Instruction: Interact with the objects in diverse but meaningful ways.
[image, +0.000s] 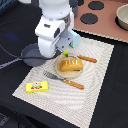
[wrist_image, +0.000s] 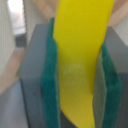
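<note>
Between the green pads (wrist_image: 51, 80) of the gripper (wrist_image: 80, 75), a yellow banana (wrist_image: 80, 55) is clamped, jaws pressed against both its sides; in the exterior view only its tip (image: 65, 52) shows beneath the arm. Just beside it, an orange-brown bread loaf (image: 70, 65) sits on a pale plate (image: 61, 73). A fork (image: 62, 80) and a knife (image: 85, 58) flank the plate on the striped placemat (image: 95, 85). A flat yellow box (image: 38, 87) lies near the mat's edge. A dark grey frying pan (image: 31, 56) rests toward the exterior view's left.
</note>
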